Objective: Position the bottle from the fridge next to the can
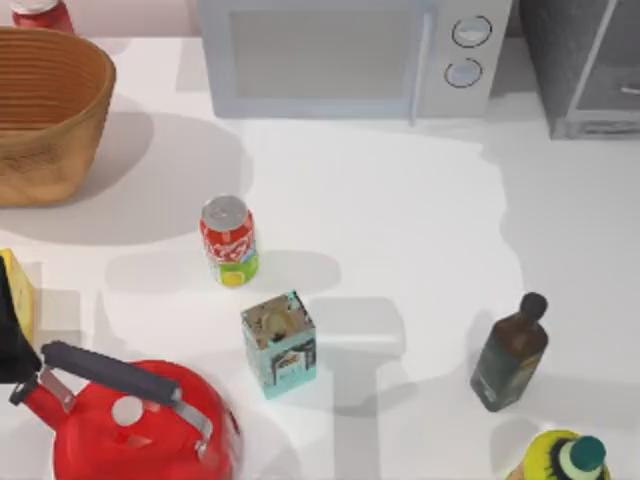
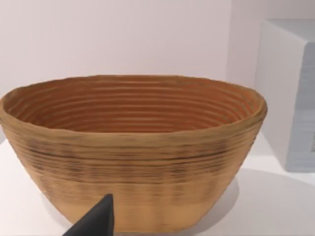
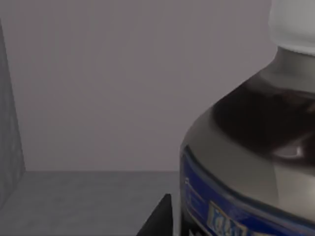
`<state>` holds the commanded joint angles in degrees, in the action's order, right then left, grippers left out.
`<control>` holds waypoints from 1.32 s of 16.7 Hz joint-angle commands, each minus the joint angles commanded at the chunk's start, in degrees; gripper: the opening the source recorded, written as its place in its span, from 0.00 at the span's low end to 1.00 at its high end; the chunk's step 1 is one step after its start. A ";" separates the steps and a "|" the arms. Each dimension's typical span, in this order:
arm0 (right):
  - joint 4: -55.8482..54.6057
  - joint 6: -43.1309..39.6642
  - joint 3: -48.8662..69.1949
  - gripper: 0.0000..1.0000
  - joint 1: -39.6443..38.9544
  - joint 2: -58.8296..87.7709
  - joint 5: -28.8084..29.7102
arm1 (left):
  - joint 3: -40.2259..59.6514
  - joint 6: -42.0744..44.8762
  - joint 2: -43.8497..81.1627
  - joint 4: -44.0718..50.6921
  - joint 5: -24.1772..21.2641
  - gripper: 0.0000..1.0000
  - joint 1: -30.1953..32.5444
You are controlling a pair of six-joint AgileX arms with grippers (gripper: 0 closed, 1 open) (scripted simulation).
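Observation:
The red can (image 1: 229, 240) with a silver top stands upright left of the table's middle. The grey fridge (image 1: 590, 70) is at the back right corner. In the right wrist view the bottle (image 3: 256, 162) looms close, with a white cap, dark contents and a blue label, against the fridge's grey inner wall (image 3: 98, 98). A dark tip of my right gripper (image 3: 162, 221) sits just beside the bottle. My left arm (image 1: 12, 330) is parked at the left edge, and a dark tip of its gripper (image 2: 98, 221) faces the basket.
A white microwave (image 1: 350, 55) stands at the back, a woven basket (image 1: 50, 110) at the back left. A teal carton (image 1: 280, 345), a red kettle (image 1: 140, 420), a dark flask-like bottle (image 1: 510, 355) and a yellow bottle with a teal cap (image 1: 570, 458) stand along the front.

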<state>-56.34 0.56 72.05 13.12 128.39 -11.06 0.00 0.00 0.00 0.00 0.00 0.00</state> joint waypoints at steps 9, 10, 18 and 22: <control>0.00 0.00 0.00 0.00 0.00 0.00 0.00 | 0.00 0.00 0.00 0.00 0.00 1.00 0.00; 0.00 0.00 0.00 0.00 0.00 0.00 0.00 | 0.00 0.00 0.00 0.00 0.00 1.00 0.00; 3.73 0.13 0.87 0.00 0.17 -2.92 -0.04 | 0.00 0.00 0.00 0.00 0.00 1.00 0.00; 9.08 0.14 2.42 0.00 0.18 -6.55 -0.10 | 0.00 0.00 0.00 0.00 0.00 1.00 0.00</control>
<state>-47.26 0.70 74.47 13.30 121.84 -11.17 0.00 0.00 0.00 0.00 0.00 0.00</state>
